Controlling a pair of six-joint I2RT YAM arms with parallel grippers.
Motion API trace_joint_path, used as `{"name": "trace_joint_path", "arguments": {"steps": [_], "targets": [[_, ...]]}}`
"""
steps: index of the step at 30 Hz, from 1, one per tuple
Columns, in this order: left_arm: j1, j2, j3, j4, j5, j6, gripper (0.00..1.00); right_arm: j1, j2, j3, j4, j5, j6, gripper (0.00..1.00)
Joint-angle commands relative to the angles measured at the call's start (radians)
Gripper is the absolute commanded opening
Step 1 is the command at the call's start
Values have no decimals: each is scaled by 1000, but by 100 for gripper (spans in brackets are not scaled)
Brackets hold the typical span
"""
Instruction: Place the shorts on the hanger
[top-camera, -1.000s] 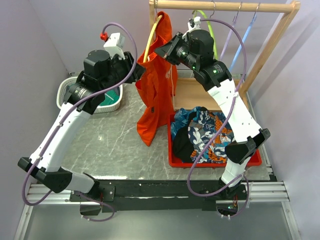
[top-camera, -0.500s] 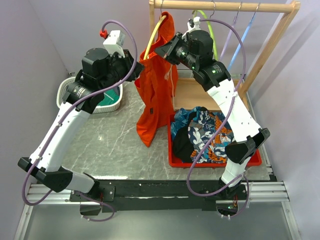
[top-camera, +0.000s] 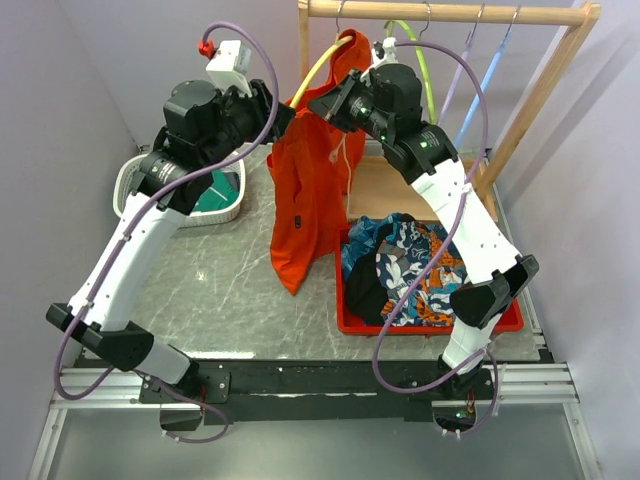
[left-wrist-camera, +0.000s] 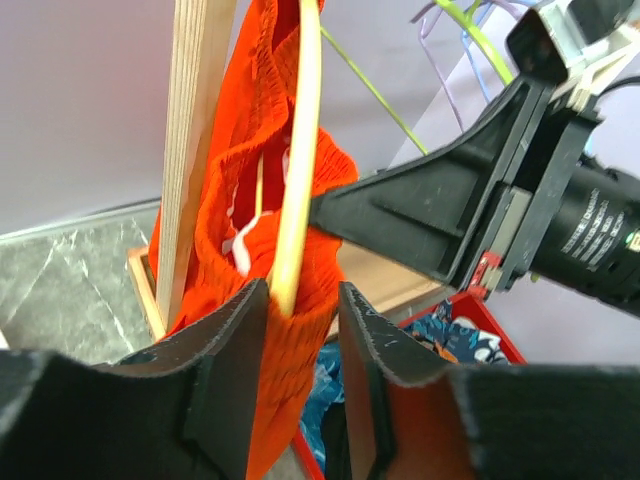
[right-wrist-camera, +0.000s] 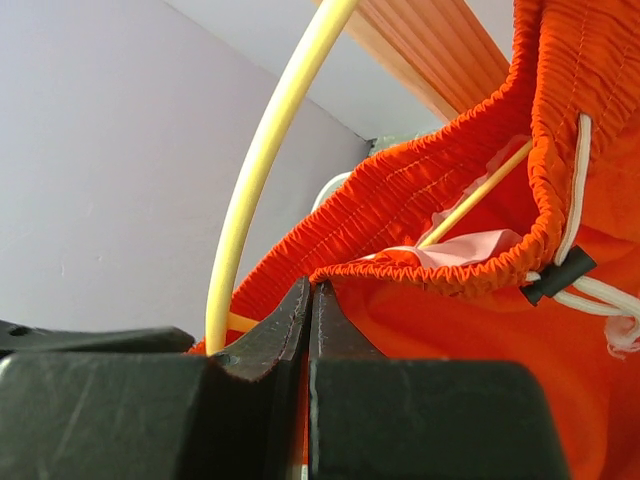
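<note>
At the far left of the surface sits a white basket with something green inside. The left arm reaches up and to the right from there. The left hand is at the lower end of the hanger. In the left wrist view its two fingers stand a narrow way apart with the yellow bar between them. The bar lies close against one finger, and a gap shows on the other side.

The hanger rises in a curve to the wooden rail of the rack, next to the rack's upright post. The shorts are draped over it. The gathered waistband is up by the hook, and the legs hang down in front of the rack to just above the surface. A small dark label shows on the cloth. The white drawstring dangles from the waistband.

The right hand comes in from the right at waistband height. Its fingers are pressed together, with orange cloth showing in the seam between them, so it grips the shorts.

Farther right on the rail hang a lime green hanger, a lilac hanger and a blue hanger. Below them a red tray holds a heap of blue patterned garments.
</note>
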Motion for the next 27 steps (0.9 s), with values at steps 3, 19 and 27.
{"name": "trace_joint_path", "arguments": {"steps": [3, 19, 27], "targets": [[2, 29, 48, 79, 7, 27, 49, 12, -48, -24, 39, 11, -28, 7], [10, -13, 88, 73, -115, 50, 86, 12, -119, -42, 31, 52, -58, 55], [33, -118, -4, -10, -183, -46, 96, 10, -237, -156, 51, 34, -51, 80]]}}
